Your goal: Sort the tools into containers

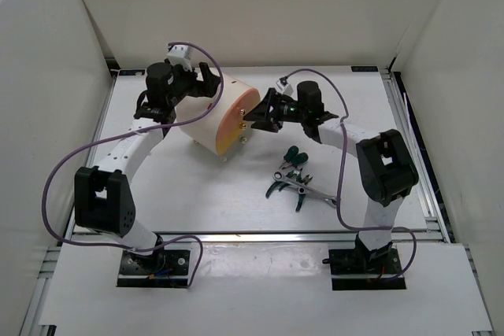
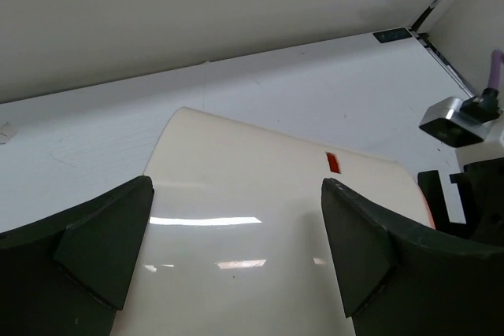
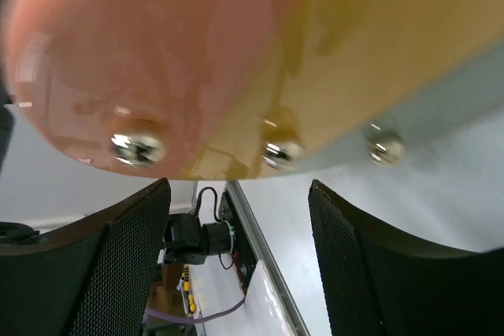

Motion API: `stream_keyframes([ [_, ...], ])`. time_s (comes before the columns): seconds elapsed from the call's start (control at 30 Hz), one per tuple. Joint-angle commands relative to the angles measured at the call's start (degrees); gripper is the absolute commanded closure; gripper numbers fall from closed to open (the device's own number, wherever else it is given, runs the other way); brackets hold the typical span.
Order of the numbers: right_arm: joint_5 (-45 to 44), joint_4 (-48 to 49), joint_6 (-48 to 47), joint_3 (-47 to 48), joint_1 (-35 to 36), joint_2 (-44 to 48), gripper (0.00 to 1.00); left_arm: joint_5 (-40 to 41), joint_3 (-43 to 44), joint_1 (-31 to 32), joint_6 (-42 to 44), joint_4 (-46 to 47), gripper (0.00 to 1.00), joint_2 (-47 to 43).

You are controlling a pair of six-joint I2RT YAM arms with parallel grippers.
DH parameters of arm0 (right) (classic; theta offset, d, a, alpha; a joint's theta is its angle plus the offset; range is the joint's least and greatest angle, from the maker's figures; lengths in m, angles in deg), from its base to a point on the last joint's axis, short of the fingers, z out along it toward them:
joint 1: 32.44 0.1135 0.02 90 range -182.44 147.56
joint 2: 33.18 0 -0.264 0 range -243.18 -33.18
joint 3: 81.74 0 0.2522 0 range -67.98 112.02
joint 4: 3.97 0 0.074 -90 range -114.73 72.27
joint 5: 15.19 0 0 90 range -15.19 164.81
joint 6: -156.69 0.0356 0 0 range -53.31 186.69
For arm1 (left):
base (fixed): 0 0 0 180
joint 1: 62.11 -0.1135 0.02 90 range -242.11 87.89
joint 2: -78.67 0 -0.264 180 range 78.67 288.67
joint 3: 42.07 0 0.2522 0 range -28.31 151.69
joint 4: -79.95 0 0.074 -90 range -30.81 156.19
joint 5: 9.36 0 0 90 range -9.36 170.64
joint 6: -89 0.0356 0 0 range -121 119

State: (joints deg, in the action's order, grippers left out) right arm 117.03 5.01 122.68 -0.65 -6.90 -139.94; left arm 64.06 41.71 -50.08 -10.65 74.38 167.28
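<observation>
The cream drum cabinet [image 1: 206, 120] lies on its side with its peach face [image 1: 239, 120] turned right. My left gripper [image 1: 201, 81] hangs open over the drum's rear top; the cream wall [image 2: 236, 234] fills the gap between its fingers [image 2: 102, 241]. My right gripper [image 1: 256, 112] is open at the face [image 3: 157, 45], nothing between its fingers [image 3: 358, 265]. The containers show only as small metal knobs [image 3: 282, 149] just beyond the fingertips. The tools [image 1: 295, 180] lie in a heap on the table: green-handled pliers [image 1: 277, 188], a silver wrench [image 1: 309, 189], green round-headed pieces [image 1: 295, 155].
White walls close in the table [image 1: 157, 194] on the left, back and right. A metal rail [image 1: 409, 147] runs along the right edge. A small red sticker [image 2: 333, 162] sits on the drum's wall. Purple cables loop off both arms.
</observation>
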Motion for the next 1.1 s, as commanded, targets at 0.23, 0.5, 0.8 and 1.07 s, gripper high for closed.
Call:
stream_keyframes([
  [0.23,-1.8,0.1,2.0,7.4,2.6,0.2,0.29,2.2,-3.6,0.8,0.6,1.0,0.02,0.1],
  [0.5,0.1,2.6,5.2,10.5,2.6,-2.6,0.39,1.8,-4.8,1.8,0.9,1.7,0.02,0.5],
  [0.8,1.5,4.9,7.8,11.2,3.1,-3.6,0.63,1.1,-5.2,2.2,1.7,1.2,0.03,0.7],
  [1.07,1.7,5.1,8.7,11.2,2.9,-2.8,0.83,0.8,-5.5,2.5,2.1,1.2,0.03,0.7],
])
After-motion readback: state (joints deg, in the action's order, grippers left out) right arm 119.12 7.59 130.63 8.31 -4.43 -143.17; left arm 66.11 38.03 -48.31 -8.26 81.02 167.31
